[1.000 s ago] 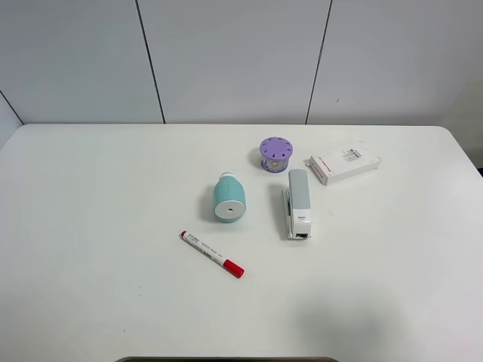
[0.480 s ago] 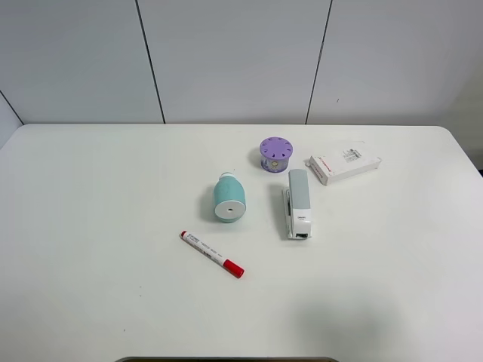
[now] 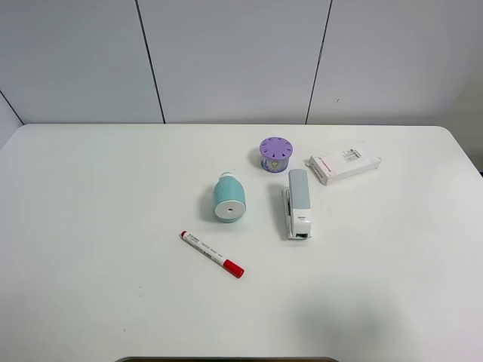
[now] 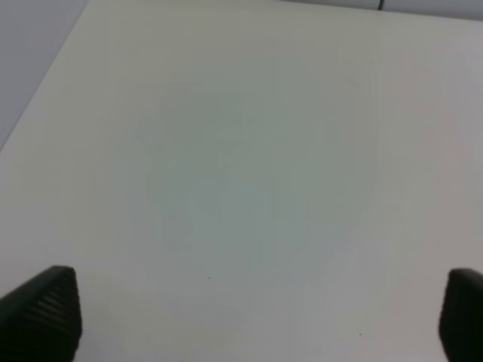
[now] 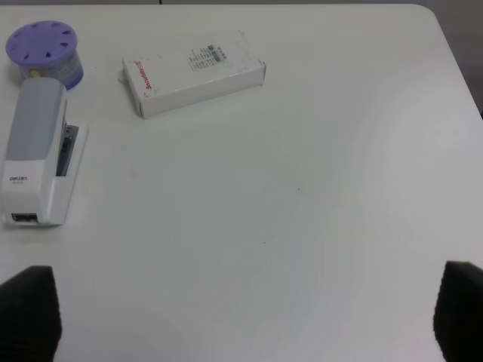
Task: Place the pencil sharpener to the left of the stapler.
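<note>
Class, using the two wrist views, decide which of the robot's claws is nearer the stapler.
Right. The right claw has the stapler in its view, lying ahead and off to one side. The left claw sees only bare table, with no stapler in sight.

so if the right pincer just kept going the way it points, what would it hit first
Probably just bare table. The right pincer is open, with nothing between its fingertips. The stapler and the white box sit off to one side of that line, though depth is hard to judge.

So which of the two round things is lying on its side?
The teal pencil sharpener, white face toward the camera; the purple cylinder stands upright, holes on top.
</note>
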Controlling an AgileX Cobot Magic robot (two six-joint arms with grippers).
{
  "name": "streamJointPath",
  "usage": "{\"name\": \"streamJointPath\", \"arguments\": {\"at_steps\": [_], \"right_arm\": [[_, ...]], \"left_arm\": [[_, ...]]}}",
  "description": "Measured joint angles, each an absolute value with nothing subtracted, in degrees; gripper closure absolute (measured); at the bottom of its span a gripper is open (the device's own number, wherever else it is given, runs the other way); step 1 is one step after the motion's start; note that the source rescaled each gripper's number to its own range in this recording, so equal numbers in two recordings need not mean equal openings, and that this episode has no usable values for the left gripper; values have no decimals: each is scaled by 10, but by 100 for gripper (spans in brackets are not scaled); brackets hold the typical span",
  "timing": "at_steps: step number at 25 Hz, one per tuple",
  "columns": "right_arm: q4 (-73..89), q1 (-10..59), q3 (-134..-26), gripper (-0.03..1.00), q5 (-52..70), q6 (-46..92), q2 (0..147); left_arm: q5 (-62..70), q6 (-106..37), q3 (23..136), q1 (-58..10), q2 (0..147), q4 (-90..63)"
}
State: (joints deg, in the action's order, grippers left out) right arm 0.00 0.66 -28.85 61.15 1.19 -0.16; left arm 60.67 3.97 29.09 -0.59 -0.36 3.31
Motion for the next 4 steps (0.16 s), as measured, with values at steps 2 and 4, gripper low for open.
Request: {"name": "streamJointPath", "arguments": {"at_steps": [2, 4], "right_arm": [[0, 7, -289, -3, 612, 12, -2], [0, 7, -289, -3, 612, 12, -2]], "left_arm": [[607, 40, 291, -6, -4, 33], [607, 40, 291, -6, -4, 33]]}}
